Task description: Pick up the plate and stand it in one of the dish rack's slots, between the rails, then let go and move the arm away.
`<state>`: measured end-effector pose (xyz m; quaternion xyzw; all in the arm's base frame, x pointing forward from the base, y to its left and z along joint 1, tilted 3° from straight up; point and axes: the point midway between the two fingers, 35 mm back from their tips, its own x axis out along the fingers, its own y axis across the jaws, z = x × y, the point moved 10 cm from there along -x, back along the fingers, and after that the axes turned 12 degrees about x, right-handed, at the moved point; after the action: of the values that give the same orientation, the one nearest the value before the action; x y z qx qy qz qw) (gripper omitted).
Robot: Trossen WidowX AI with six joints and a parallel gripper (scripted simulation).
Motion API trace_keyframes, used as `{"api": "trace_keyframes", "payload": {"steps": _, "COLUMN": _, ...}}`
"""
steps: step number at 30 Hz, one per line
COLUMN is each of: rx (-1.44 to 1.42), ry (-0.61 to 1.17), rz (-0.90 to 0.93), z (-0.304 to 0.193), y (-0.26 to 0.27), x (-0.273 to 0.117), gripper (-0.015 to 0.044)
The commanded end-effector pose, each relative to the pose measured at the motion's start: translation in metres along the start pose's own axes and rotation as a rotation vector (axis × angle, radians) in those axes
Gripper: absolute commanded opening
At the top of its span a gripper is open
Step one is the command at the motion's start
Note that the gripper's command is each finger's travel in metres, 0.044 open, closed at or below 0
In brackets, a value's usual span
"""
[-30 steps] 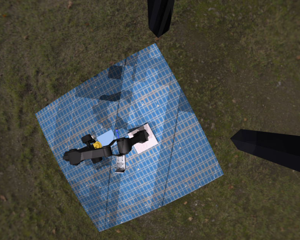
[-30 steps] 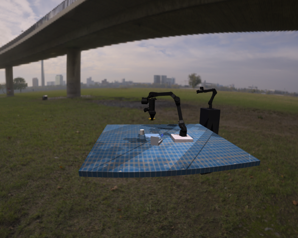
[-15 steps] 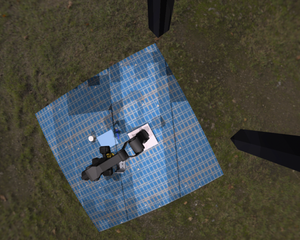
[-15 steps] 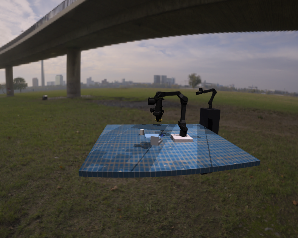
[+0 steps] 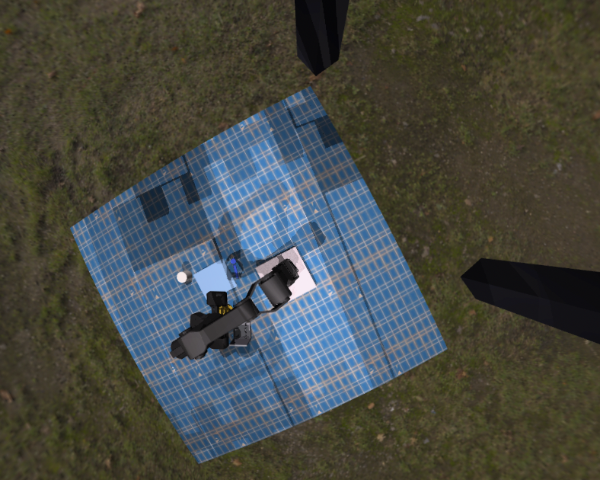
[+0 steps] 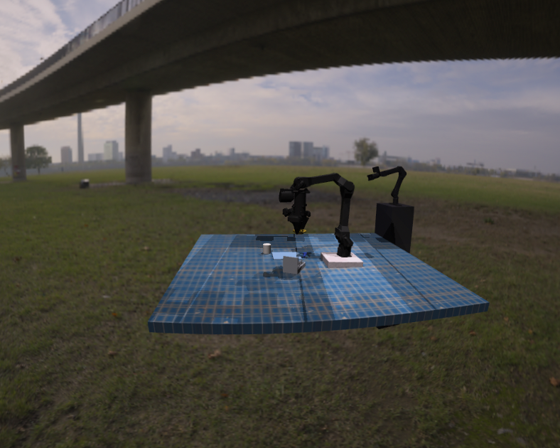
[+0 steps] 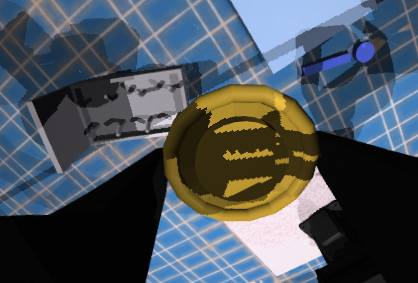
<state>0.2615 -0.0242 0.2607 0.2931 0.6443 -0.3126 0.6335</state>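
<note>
Clamped on the yellow plate [image 5: 224, 309] [image 6: 299, 230] [image 7: 240, 153], the claw [image 5: 222, 311] [image 6: 298, 231] [image 7: 238, 148] points down, high above the blue table [image 5: 331, 331] [image 6: 347, 299] [image 7: 180, 254].

Desk [image 5: 367, 309] [image 6: 391, 289] [image 7: 185, 249], blue, checked, mottled with shadow. One black arm [image 5: 222, 325] [image 6: 345, 207] [image 7: 332, 231], reaching left from a pale block [image 5: 303, 286] [image 6: 342, 262] [image 7: 270, 244]. One yellow plate [image 5: 224, 309] [image 6: 300, 231] [image 7: 240, 154], partly hidden by the arm. One grey dish rack [image 5: 248, 335] [image 6: 290, 264] [image 7: 62, 134], on the near side of the arm, partly covered. One light-blue square [image 5: 212, 279] [image 6: 283, 254] [image 7: 295, 14], on the far side. One white round item [image 5: 181, 277] [image 6: 266, 248], just left of the square. One small dark-blue item [image 5: 233, 263] [image 6: 305, 254] [image 7: 330, 62], just right.
</note>
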Motion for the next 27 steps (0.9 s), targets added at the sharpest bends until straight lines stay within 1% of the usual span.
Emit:
{"api": "trace_keyframes", "payload": {"steps": 1, "rx": -0.012, "ry": 0.014, "rz": 0.029, "z": 0.004, "y": 0.002, "x": 0.012, "gripper": 0.0000}}
{"api": "trace_keyframes", "payload": {"steps": 14, "rx": -0.141, "ry": 0.031, "rz": 0.327, "z": 0.032, "y": 0.013, "x": 0.065, "gripper": 0.0000}}
{"api": "trace_keyframes", "payload": {"steps": 27, "rx": -0.304, "ry": -0.032, "rz": 0.618, "z": 0.051, "y": 0.012, "x": 0.110, "gripper": 0.0000}}
